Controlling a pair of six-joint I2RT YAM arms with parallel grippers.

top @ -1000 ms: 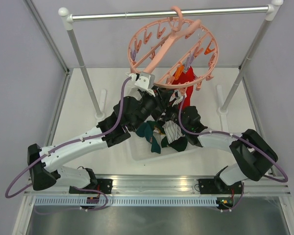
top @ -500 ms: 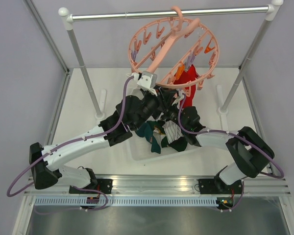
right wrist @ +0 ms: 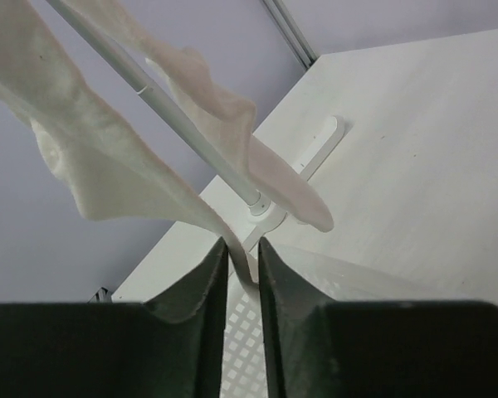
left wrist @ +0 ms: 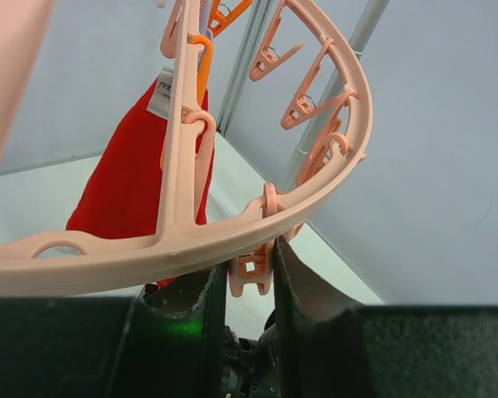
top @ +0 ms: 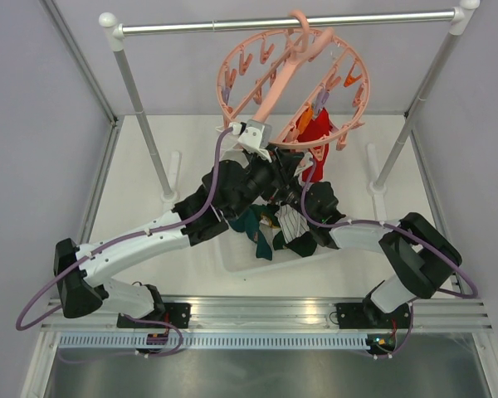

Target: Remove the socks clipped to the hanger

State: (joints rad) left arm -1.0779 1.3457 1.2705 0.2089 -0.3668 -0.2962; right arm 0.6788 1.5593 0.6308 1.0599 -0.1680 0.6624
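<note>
The salmon-pink hanger (top: 290, 87) hangs tilted from the rail, with a red sock (top: 318, 131) clipped at its near right. In the left wrist view my left gripper (left wrist: 249, 259) is shut on a small pink clip (left wrist: 253, 274) under the hanger's ring (left wrist: 108, 261); the red sock (left wrist: 129, 178) hangs behind. In the right wrist view my right gripper (right wrist: 242, 249) is closing on the lower edge of a hanging white sock (right wrist: 108, 178). From above, both grippers (top: 270, 152) (top: 303, 172) meet under the ring's near edge.
A white perforated tray (top: 232, 253) below the hanger holds teal socks (top: 249, 222) and a striped one (top: 289, 220). The silver rail (top: 191, 27) spans the back on two slanted posts (top: 141, 116) (top: 415, 108). Grey walls close in both sides.
The right gripper's jaws have nearly closed onto the white sock. The left arm and the hanger's near edge have stayed at about the same height.
</note>
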